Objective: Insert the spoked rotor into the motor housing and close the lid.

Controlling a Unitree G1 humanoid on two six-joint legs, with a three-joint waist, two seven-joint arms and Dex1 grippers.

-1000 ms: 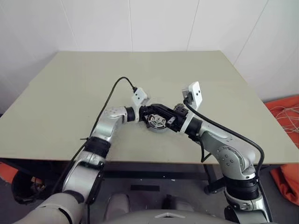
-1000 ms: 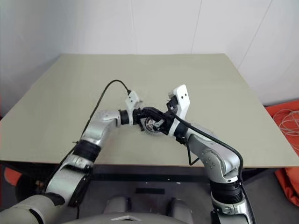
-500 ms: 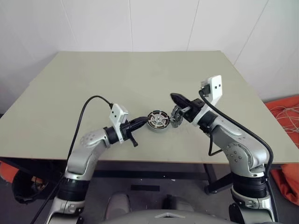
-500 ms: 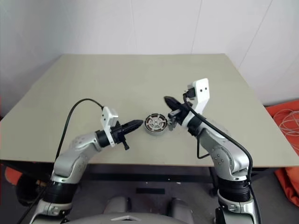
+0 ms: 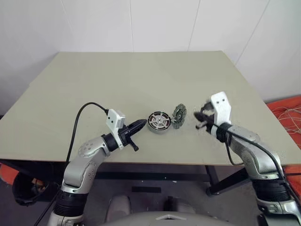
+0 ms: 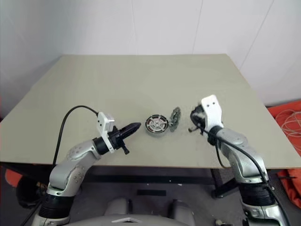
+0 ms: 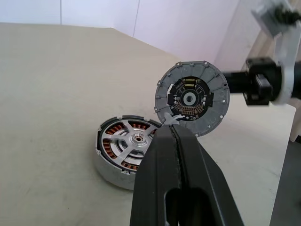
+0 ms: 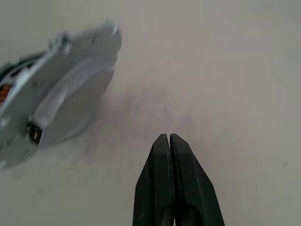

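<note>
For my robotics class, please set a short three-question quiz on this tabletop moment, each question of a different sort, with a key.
1. True or false: the grey notched-edge metal lid lies flat on top of the round motor housing with coppery windings.
2. Multiple choice: the silver-spoked rotor is (A) inside the housing, (B) in the left claw, (C) at the far edge of the beige table.
3. Fill in: both the left claw and the right claw are ____ and hold nothing.

Key: 1 false, the lid stands on edge, leaning beside the housing; 2 A; 3 shut.
</note>
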